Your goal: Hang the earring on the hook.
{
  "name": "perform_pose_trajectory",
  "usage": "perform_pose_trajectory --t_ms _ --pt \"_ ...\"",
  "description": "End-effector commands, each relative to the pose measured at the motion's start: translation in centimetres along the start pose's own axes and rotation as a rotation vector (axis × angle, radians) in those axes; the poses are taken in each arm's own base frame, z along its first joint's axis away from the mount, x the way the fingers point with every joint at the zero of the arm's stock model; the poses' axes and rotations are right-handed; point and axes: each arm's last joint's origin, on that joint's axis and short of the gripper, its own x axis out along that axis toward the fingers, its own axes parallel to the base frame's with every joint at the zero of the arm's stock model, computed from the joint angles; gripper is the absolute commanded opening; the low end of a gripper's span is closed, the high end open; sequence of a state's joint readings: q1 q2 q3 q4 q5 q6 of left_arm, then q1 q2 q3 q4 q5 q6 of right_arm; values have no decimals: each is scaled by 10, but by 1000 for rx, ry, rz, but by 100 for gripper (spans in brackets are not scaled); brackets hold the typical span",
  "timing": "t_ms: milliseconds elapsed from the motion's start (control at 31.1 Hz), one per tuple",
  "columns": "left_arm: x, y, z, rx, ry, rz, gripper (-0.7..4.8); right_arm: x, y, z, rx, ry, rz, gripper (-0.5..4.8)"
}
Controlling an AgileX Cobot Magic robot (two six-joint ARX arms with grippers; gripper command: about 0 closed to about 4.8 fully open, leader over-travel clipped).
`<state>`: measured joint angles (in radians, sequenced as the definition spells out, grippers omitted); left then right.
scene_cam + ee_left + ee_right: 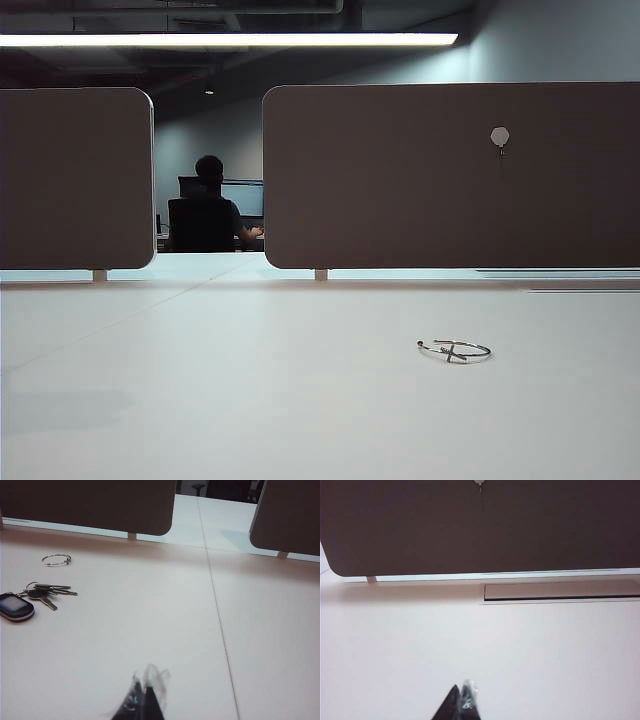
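Note:
The earring [455,350], a thin silver hoop with a small dark cross piece, lies flat on the white table right of centre; the left wrist view shows the earring [56,560] far ahead of the fingers. The hook [500,137], a pale hexagonal pad with a tiny dark hook below it, is stuck high on the right dark divider panel. In the right wrist view the hook [480,489] sits at the picture's edge. My left gripper [145,686] is shut and empty, well above bare table. My right gripper [461,689] is shut and empty too. Neither gripper appears in the exterior view.
A bunch of keys with a dark fob [17,606] lies near the earring. Two dark divider panels [75,180] [400,180] stand along the table's far edge with a gap between them. A cable slot [560,591] lies below the right panel.

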<state>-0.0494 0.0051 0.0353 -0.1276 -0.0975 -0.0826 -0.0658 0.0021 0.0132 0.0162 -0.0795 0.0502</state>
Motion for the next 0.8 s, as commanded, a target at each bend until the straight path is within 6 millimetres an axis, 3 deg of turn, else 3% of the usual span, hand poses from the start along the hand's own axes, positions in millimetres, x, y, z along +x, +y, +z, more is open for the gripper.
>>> perform_pose_trajectory --t_ms 32,289,418,450,482,514,547,611,643,804 --pt "0 0 1 3 -8 2 -6 0 0 2 -4 -12 -18 -3" --pt "0 0 1 2 -15 -10 -6 0 0 3 -3 -14 -5 -3" --pt "-2 -2 13 -27 -83 -53 -5 -3 3 18 -8 -58 64 0" --pt "-4 -3 20 -41 -99 -62 -5 -5 5 24 -12 -65 104 15" --pt "-6 -3 25 -48 -116 -62 -1 -7 6 29 -12 -63 129 73" --pt "-8 -3 30 -50 -131 -65 18 -9 7 34 -11 -58 147 160" --pt "-10 -4 36 -54 -148 -70 72 -11 9 40 -10 -49 168 256" --pt "-13 -5 43 -59 -165 -98 195 -15 11 50 -10 -53 203 356" --pt "-14 -6 47 -57 -171 -130 259 -17 12 54 -11 -60 214 370" --pt "-16 -11 64 -78 -150 -274 379 -22 18 77 -86 -78 279 386"
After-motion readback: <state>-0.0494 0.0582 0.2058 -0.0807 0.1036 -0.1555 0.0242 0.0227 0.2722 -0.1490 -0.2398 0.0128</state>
